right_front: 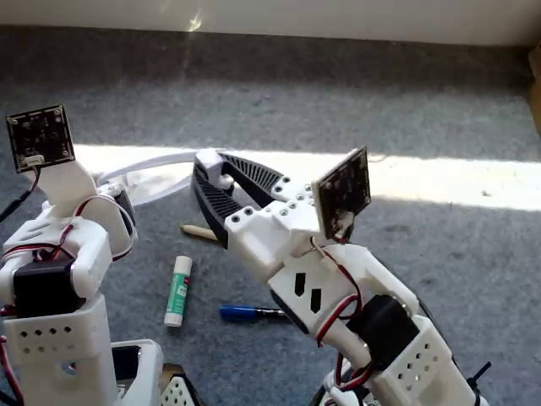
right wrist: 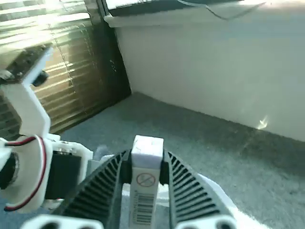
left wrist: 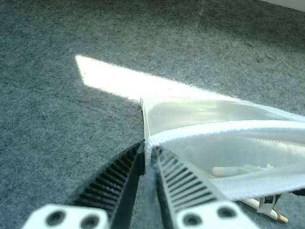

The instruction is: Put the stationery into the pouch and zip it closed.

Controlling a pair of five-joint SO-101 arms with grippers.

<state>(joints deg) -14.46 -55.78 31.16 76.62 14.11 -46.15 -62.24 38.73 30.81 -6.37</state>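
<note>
Two closed grips. Left gripper [left wrist: 148,149] pinched tight on the corner of the pouch [left wrist: 214,119] at its zipper edge. Right gripper [right wrist: 147,157] clamped around a white eraser [right wrist: 143,191], just above the pouch. Loose on the carpet [right_front: 423,101] nearby: glue stick [right_front: 178,290], blue pen [right_front: 249,313], pencil [right_front: 199,230].

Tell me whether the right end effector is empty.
No, the right end effector is clamped on a white rectangular block with a barcode label.

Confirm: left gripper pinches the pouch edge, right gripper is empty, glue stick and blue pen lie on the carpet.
Wrong on one count: the right gripper is shut on a small white barcoded block, per the right wrist view. The rest holds.
</note>
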